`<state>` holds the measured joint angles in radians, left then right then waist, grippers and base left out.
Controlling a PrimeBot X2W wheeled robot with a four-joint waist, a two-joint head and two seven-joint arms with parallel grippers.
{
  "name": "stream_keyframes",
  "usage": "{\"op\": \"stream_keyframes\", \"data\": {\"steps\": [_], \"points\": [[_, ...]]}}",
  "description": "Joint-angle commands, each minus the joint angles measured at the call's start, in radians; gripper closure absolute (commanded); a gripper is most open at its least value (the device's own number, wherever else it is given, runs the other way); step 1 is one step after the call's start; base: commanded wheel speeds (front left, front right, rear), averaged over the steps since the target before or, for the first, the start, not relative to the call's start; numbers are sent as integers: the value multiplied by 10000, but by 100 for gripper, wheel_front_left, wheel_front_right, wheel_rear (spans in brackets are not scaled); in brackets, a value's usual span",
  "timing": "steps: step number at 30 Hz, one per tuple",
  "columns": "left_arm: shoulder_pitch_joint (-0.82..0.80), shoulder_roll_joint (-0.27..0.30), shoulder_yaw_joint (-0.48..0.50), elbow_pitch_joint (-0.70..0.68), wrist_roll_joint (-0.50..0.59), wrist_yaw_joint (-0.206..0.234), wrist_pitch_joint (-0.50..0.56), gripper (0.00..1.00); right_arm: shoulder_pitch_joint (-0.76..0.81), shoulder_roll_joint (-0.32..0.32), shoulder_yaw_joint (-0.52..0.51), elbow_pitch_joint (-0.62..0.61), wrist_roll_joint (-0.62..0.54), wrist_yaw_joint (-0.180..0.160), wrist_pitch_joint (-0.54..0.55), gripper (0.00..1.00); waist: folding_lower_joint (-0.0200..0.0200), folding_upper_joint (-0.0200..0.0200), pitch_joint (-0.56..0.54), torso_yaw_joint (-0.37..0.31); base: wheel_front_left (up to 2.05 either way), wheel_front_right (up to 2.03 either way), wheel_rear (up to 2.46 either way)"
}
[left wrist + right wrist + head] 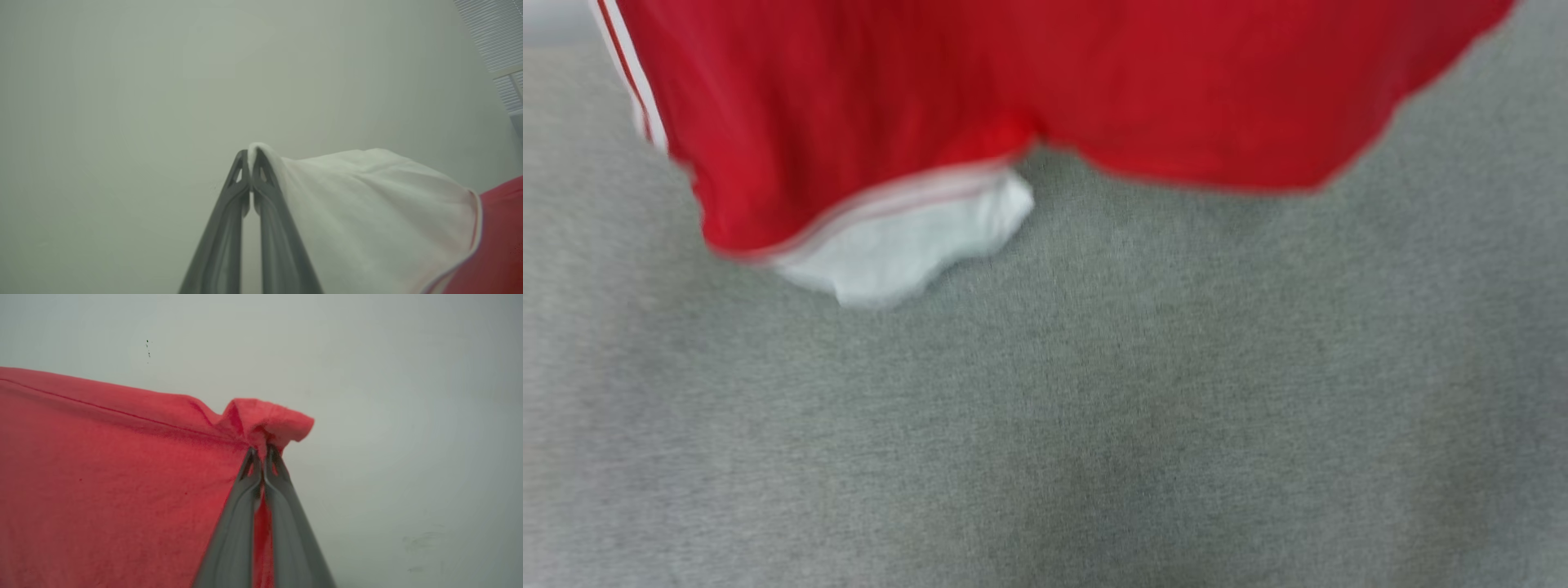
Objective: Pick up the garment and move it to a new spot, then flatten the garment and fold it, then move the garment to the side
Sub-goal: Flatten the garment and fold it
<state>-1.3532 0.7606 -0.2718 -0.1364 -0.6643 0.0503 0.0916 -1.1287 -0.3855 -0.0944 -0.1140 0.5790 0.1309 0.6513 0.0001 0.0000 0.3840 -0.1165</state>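
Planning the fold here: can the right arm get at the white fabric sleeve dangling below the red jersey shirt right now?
Probably not: the right pincer is shut on a bunched edge of the red jersey shirt. Nothing covers the white fabric sleeve, but that arm would have to let go first.

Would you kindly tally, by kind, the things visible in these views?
garment: 1
tools: 2, left tool and right tool, both shut on the garment
grey surface: 1
total: 4
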Motion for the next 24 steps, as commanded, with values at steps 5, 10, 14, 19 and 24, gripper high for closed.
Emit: {"op": "stream_keyframes", "data": {"steps": [5,10,14,19,24], "points": [[-2533,-488,-373,2039,641,-646,-492,100,-1898,168,570,1611,-611,-3,-1257,100,-1,0,1769,-125,0,0,0],[-4323,-1123,-612,3739,1030,-916,-1163,100,-3446,368,918,3203,-1249,-5,-2553,100,-1,0,2509,95,0,0,0],[-5205,-1574,-810,4808,1277,-1095,-1828,100,-4286,626,1014,4393,-1804,-5,-3622,100,-1,0,2934,308,0,0,0],[-4817,-2102,-1123,5785,1268,-1255,-2577,100,-4310,787,1489,5614,-2302,-3,-4669,100,-1,0,3173,638,0,0,0],[-3715,-2428,-1342,6251,1076,-1327,-3001,100,-3551,856,1868,6450,-2154,-3,-5305,100,-1,0,3040,825,0,0,0]]}}
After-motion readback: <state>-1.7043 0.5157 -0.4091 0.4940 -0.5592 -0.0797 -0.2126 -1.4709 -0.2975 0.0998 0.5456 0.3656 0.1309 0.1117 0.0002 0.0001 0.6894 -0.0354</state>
